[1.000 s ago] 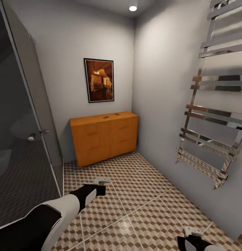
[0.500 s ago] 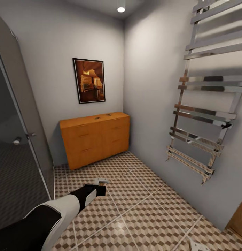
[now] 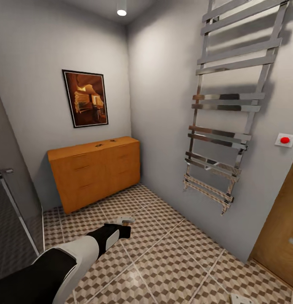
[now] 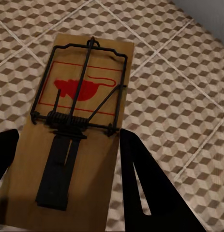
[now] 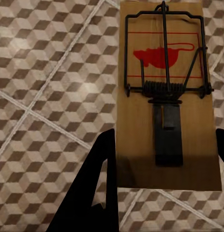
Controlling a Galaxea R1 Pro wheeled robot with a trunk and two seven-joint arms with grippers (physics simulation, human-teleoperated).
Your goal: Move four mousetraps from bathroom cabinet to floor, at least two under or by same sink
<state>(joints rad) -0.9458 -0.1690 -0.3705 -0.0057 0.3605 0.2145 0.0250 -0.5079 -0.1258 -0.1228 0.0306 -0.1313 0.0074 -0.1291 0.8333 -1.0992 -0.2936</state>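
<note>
- Left tool (image 4: 63, 145): holds one mousetrap (image 4: 75, 121) above the bathroom floor (image 4: 179, 82).
- Right tool (image 5: 162, 159): holds a second mousetrap (image 5: 167, 96).
- Cabinet (image 3: 95, 173), far left: drawers closed, two small items on top.

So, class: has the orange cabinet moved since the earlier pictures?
No. The cabinet still stands in the corner below the framed picture; the camera turned.

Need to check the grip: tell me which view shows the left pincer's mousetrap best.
The left wrist view: the mousetrap sits between the left pincer's dark fingers, with wire and red print plain. The head view shows just a pale sliver at that pincer. The right wrist view shows a different trap.
</note>
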